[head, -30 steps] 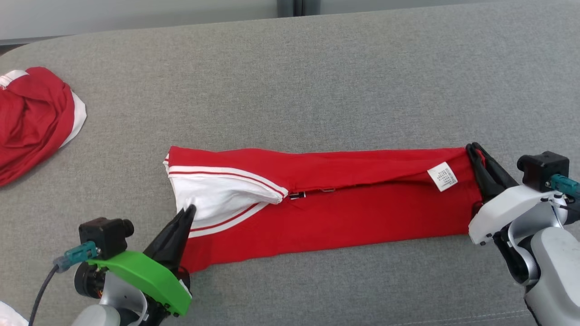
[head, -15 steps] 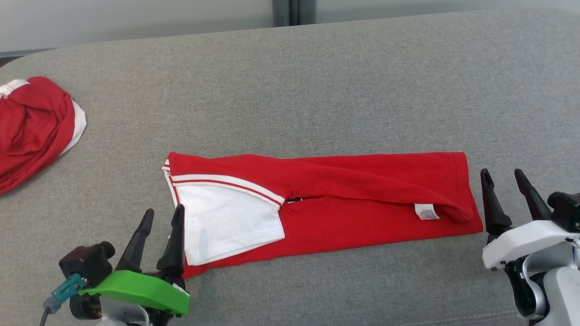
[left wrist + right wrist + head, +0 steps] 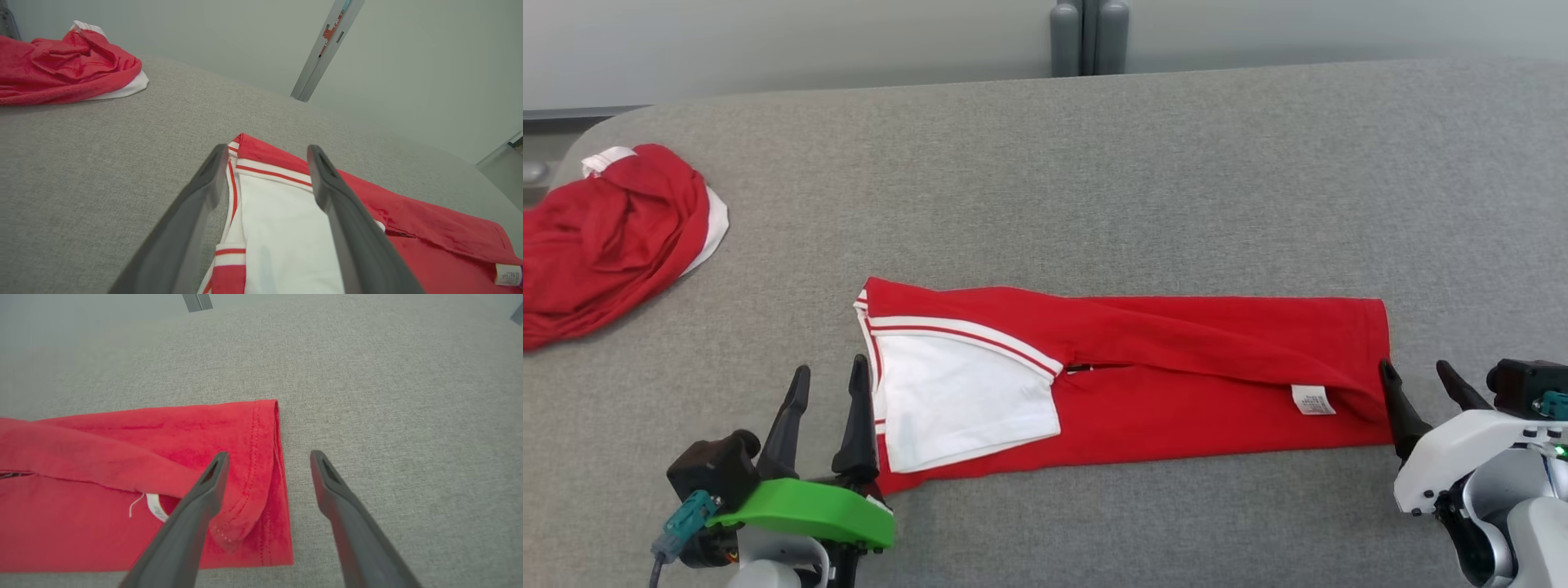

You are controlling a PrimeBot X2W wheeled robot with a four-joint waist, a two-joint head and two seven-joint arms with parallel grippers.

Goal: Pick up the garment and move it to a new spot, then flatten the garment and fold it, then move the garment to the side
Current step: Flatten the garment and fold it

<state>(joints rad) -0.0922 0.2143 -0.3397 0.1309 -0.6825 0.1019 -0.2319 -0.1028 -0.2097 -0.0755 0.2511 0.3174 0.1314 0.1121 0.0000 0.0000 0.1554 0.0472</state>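
Two garments, two grippers, one surface.

1. Crumpled red garment [image 3: 605, 237] with white trim: far left, heaped, well apart from the work.
2. Left gripper [image 3: 831, 367]: near left, fingers apart, holding nothing. Its right finger stands just beside the left end of item 3.
3. Folded red shirt [image 3: 1176, 384]: the task's thing, at the centre of the surface. It lies as a long flat band running left to right.
   - A white panel [image 3: 964, 400] edged in red stripes sits at its left end.
   - A care label [image 3: 1312, 399] sits near its right end.
   - The upper layer is slightly rumpled near the right hem.
   - Handling, as judged: light, soft and limp. It is likely to sag and lose its fold if lifted at one point only.
   - Best taken at both short ends together, pinching all the layers at the stitched hem and at the white end.
4. Right gripper [image 3: 1414, 367]: near right, fingers spread, empty. Its left finger is at the shirt's right hem.
5. Grey cloth-covered surface [image 3: 1094, 163]: broad and matte, with rounded far corners. Its weave will probably drag on the cloth rather than let it slide. There is open space to the far side and to the right.
6. Room: a pale wall [image 3: 768, 41] behind, with a grey post [image 3: 1088, 37] at far centre.
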